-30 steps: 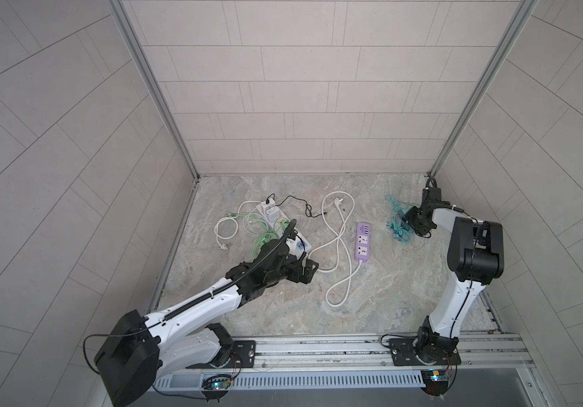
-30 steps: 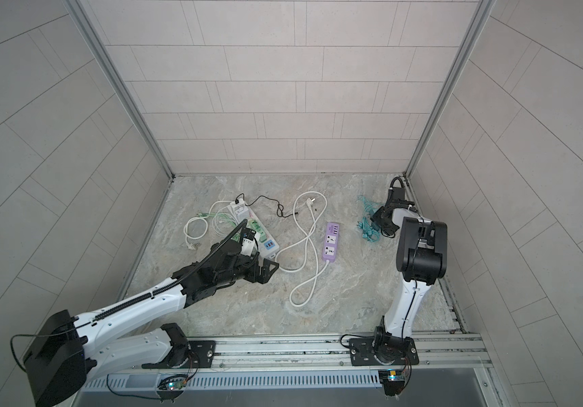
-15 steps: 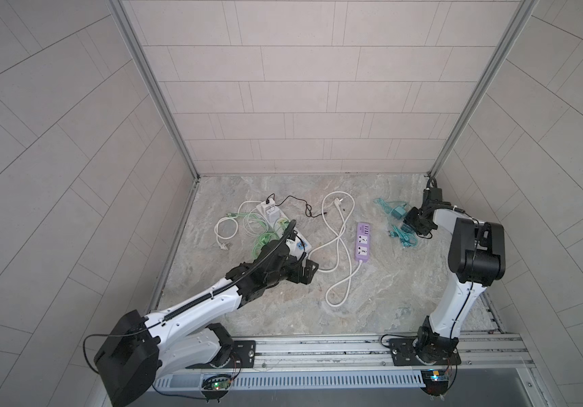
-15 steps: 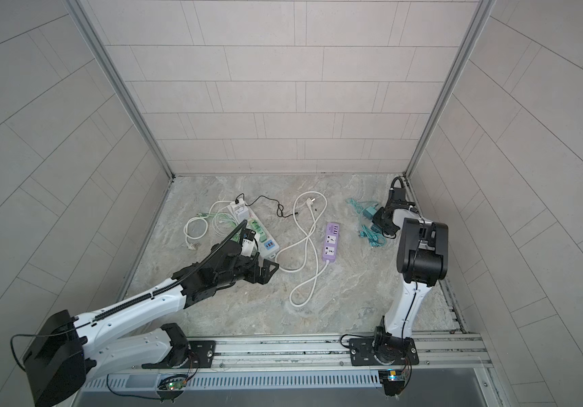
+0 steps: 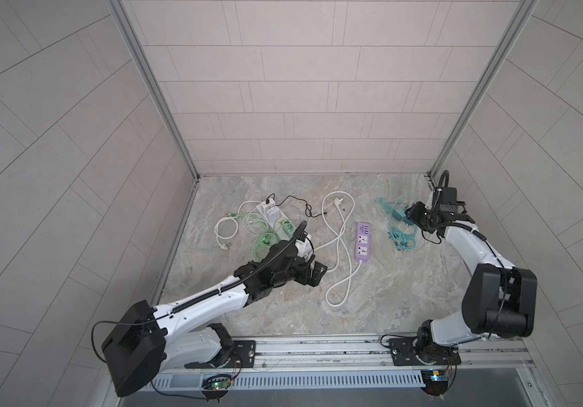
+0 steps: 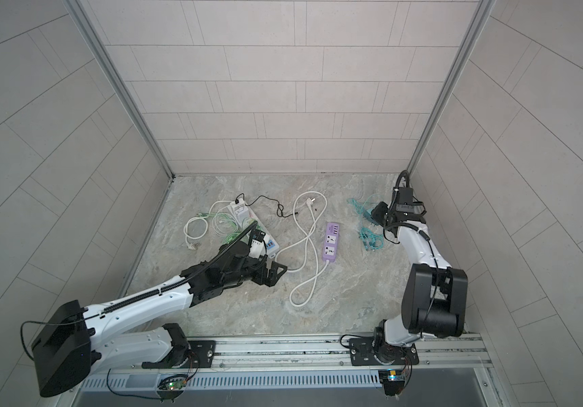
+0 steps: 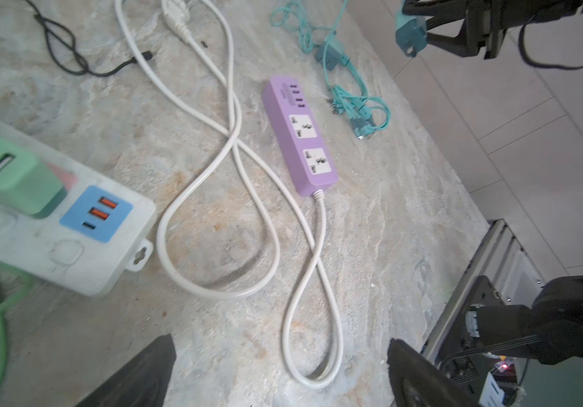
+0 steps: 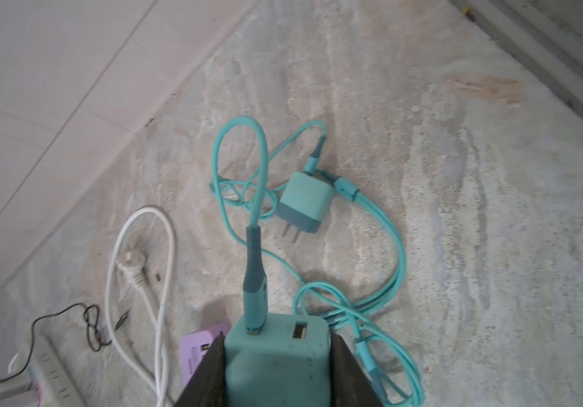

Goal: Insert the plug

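Plug (image 8: 276, 366), a teal charger block, is pinched between the two black fingers (image 8: 212, 366) of the right gripper (image 8: 276, 340), which press on its opposite sides. It is held off the floor (image 5: 388, 282) at the far right, close to the right wall. A teal cable (image 8: 255, 246) is pushed into one of the two ports on the plug's face, then loops down and trails in tangles over the floor. A second teal charger (image 8: 302, 201) lies on the floor under the gripper, its two prongs showing, amid the same tangle.

Left of the plug and apart from it, a purple strip (image 5: 362, 241) lies flat mid-floor with two sockets facing up. Its white cord (image 5: 339, 246) runs off the near end and winds in long loops to the left and far side.

The left gripper (image 5: 318, 275) sits low over the floor left of that cord, fingers spread wide with nothing between them. Just beyond it, on the left, lies a white strip (image 7: 71, 246) with a green adapter (image 7: 11, 176) plugged in, among white, green and black leads
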